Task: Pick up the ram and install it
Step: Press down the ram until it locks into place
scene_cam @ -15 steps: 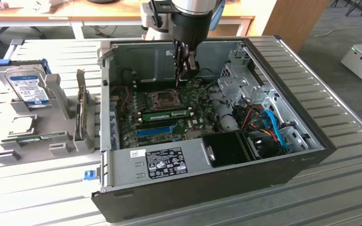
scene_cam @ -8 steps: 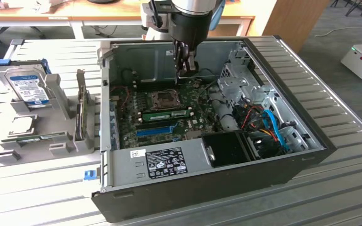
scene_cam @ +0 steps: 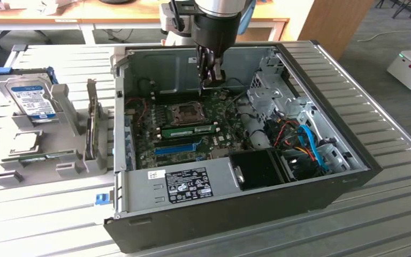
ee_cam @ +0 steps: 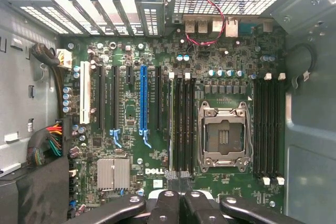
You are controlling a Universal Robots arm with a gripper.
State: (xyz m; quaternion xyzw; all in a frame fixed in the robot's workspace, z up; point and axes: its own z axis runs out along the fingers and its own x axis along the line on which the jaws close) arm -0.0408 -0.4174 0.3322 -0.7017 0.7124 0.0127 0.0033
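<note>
Fingers (scene_cam: 209,69) are found pressed together with nothing seen between them. They are carried upright above the motherboard (scene_cam: 227,136), raised well clear of the CPU socket (scene_cam: 189,112), so no load is judged to be borne. In the wrist view the closed fingers (ee_cam: 167,198) are lined up with the bank of memory slots just beside the CPU socket (ee_cam: 222,135). The ram (scene_cam: 188,130) is noted standing on edge in one of those slots, near the CPU socket on the side towards the blue slot (scene_cam: 173,148). In the wrist view the ram (ee_cam: 169,119) is seen edge-on as a pale strip in the slot of that bank farthest from the CPU socket. It is judged to be placed; whether it is fully seated or its end latches are closed cannot be told. The case (scene_cam: 320,69) is laid on its side on the surface (scene_cam: 377,225) with the panel off, evidently so that the CPU socket and slots face upward and can be reached from above. A hard drive (scene_cam: 32,99) is kept in a grey holder (scene_cam: 66,104) outside the case, well apart from the CPU socket on the exterior view's left, presumably to hold parts ready.
</note>
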